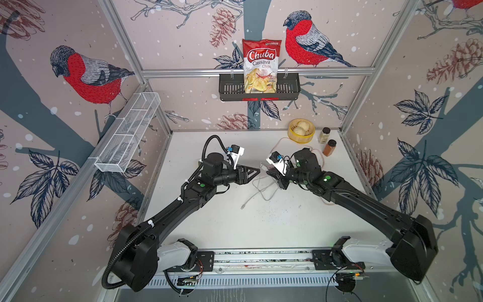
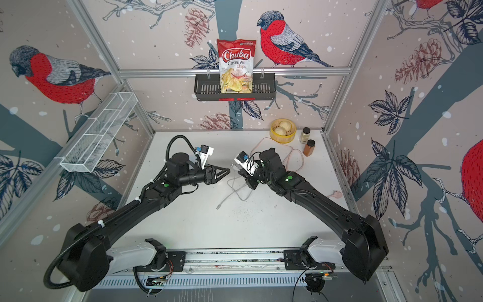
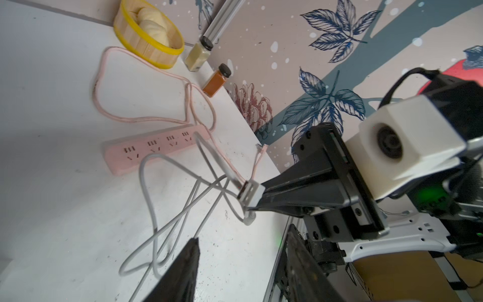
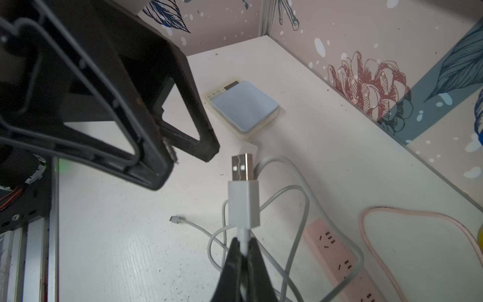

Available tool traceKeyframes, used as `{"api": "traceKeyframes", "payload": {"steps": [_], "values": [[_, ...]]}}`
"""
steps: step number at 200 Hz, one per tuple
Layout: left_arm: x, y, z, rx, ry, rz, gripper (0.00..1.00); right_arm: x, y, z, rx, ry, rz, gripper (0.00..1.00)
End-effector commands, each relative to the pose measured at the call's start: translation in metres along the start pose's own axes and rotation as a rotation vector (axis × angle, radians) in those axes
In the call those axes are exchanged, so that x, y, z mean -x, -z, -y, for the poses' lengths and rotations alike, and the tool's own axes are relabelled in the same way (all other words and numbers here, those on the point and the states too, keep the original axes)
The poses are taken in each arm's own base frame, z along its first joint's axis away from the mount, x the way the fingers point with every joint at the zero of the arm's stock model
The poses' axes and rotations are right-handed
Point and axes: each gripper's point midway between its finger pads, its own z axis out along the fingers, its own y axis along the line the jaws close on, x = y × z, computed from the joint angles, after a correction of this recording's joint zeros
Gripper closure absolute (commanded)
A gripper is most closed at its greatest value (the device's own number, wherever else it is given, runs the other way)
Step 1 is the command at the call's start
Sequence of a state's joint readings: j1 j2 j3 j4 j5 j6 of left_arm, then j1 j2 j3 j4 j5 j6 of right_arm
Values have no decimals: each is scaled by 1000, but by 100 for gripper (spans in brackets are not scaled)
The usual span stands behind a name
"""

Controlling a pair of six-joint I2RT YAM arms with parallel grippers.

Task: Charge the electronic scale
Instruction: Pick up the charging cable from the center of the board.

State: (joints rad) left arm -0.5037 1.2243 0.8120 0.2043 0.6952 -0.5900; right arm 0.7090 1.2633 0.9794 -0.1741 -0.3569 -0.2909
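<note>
One cable [image 4: 243, 232], pinched behind its USB plug [image 4: 243, 188] by the right gripper [image 4: 241, 241], was likely offered to the parted, empty left gripper [image 1: 254, 171].

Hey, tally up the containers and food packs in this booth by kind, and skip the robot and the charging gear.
Spice jars: 2
Wall baskets: 2
Steamer basket of buns: 1
Chips bag: 1
Total: 6
</note>
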Motion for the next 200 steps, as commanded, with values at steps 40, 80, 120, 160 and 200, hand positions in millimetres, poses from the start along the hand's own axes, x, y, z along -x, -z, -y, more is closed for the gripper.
{"api": "traceKeyframes", "payload": {"steps": [40,80,120,160,200], "values": [[23,-4,32,-160,-21,44,69,13,6,-21,160,-5,75,100],[22,-8,29,-162,-13,35,82,11,7,-22,177,-11,77,100],[17,-14,26,-168,14,3,98,10,8,-12,148,-40,78,100],[19,-20,9,-73,50,-11,100,8,16,15,0,-112,54,54],[22,-27,-18,108,40,-66,100,-7,43,33,-133,-173,60,43]]}}
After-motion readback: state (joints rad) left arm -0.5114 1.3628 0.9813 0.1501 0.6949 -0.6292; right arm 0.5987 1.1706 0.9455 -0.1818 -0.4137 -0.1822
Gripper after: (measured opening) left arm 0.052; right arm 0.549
